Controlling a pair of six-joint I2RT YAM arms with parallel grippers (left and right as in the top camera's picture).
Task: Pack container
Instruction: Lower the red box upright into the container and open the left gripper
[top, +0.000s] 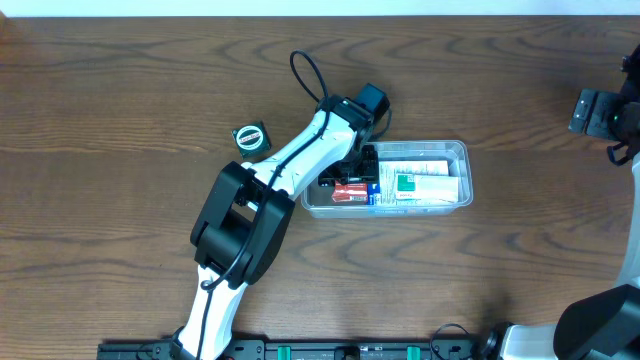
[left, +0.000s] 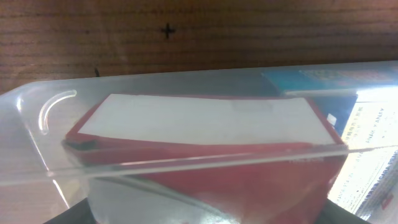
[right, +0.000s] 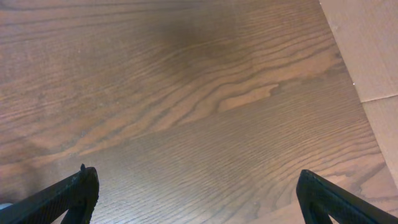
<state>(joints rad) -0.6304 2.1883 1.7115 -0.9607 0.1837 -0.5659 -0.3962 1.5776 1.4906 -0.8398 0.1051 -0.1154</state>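
The container (top: 458, 152), a clear tub, lies at mid-table and holds several packets, among them a white and green box (top: 420, 182). My left gripper (top: 352, 178) reaches down into its left end, shut on a red packet (top: 350, 192). In the left wrist view the red packet (left: 205, 180), white on top, fills the span between my left gripper's (left: 205, 214) dark fingers. The container's clear rim (left: 186, 163) crosses in front of it. My right gripper (top: 600, 110) hovers at the far right edge. In its wrist view my right gripper (right: 199, 193) stands open over bare wood.
A small square black and green item (top: 252, 137) lies on the table to the left of the container, close beside my left arm (top: 290, 160). A blue packet (left: 323, 81) lies to the right of the red one. Pale floor (right: 373, 50) shows past the table's right edge.
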